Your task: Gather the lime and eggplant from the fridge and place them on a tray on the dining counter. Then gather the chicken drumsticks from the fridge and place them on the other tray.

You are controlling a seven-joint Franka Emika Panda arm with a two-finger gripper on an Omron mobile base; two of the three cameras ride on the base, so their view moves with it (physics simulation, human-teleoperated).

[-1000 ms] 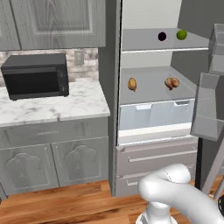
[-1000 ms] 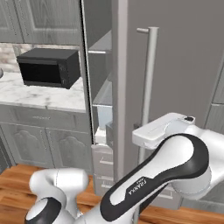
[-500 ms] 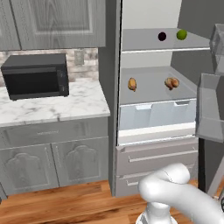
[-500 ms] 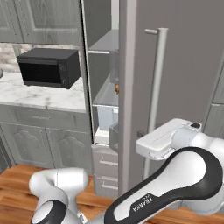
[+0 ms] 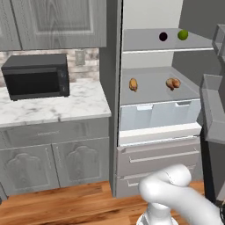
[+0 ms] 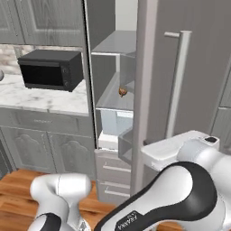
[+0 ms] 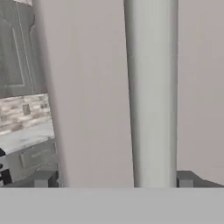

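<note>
Swinging wider than a second ago, the fridge door [image 6: 180, 67] exposes more interior. Gripper [image 7: 114, 181] fingers spread around its handle [image 7: 151, 92]. Lime [image 5: 183, 34] at 1 o'clock, eggplant [image 5: 163, 36] beside it, drumsticks [image 5: 173, 83] below: access improving.

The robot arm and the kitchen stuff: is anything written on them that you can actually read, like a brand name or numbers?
"FRANKA": white lettering on a black patch of the robot arm in the right base view, cut off at the bottom edge, so only partly legible.
Microwave: no readable text.
Fridge door and its handle: no text.
Wall outlet: no markings legible.
</note>
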